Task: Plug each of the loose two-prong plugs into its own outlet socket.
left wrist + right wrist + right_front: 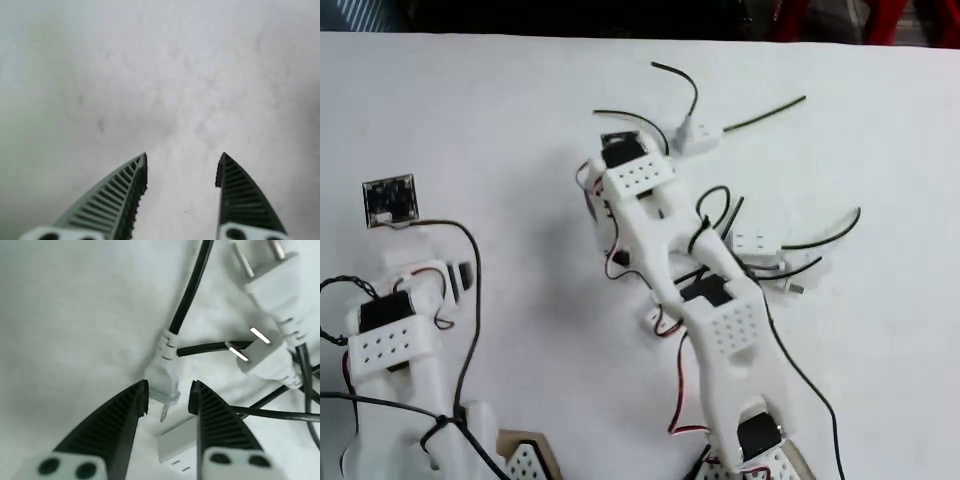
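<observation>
Your right claw (pixel 168 390) is released, fingers straddling a plug (pixel 164 372). Its prongs aim at the socket (pixel 177 445) just beside it, so it looks staged to clamp and push. Spare plugs (pixel 265 352) sit around 3 o'clock of table (pixel 150 75) centre. Left claw (pixel 182 160) is released too, parked at 8 o'clock.

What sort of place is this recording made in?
Most likely a robotics test bench, not a home: a plain white tabletop, white plastic robot arms with exposed wiring, and loose white two-prong plugs on short black cords beside a small white outlet socket block.
</observation>
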